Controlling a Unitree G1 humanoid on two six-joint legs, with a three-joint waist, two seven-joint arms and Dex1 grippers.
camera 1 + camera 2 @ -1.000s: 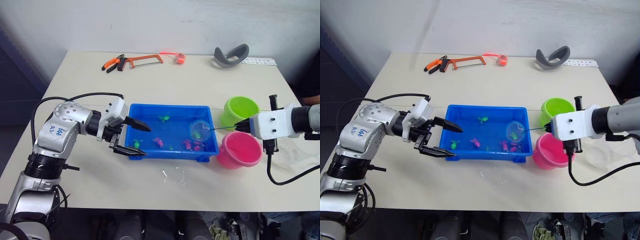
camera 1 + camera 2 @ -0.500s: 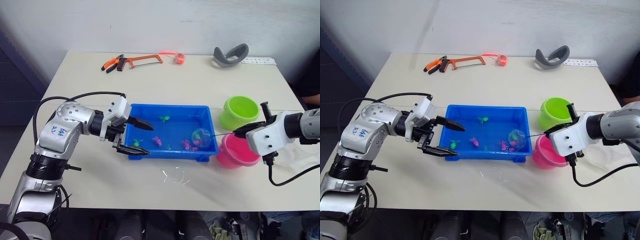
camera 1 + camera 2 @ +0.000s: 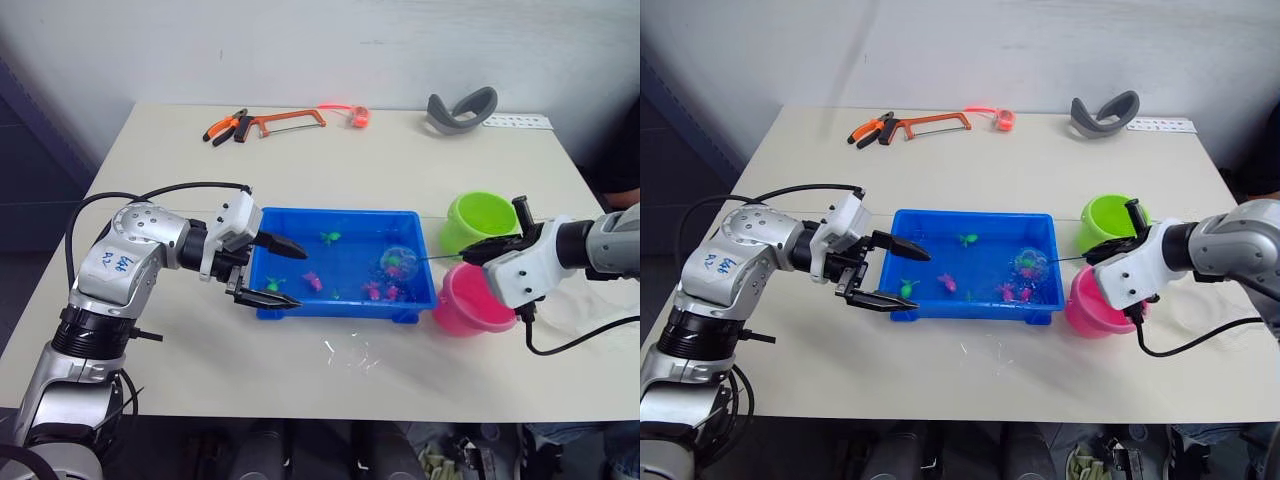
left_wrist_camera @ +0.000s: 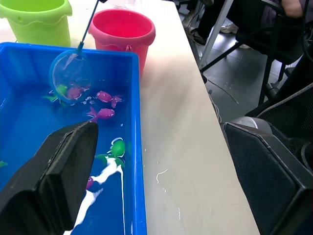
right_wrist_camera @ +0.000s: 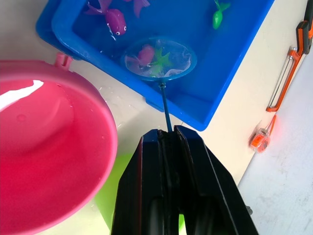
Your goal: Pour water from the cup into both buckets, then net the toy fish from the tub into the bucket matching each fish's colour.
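I am netting fish: my right hand (image 5: 168, 134) pinches the thin dark handle of the blue-rimmed mesh net (image 5: 159, 58), whose hoop lies in the shallow blue plastic tub (image 3: 300, 222) holding a pink and a green fish. Next I should lift it level. My left hand (image 3: 275, 270) is spread at the tub's opposite end.

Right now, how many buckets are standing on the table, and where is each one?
2. The lime green bucket stands past the right end of the blue tub, toward the far side. The pink bucket stands just in front of it, by the tub's near right corner.
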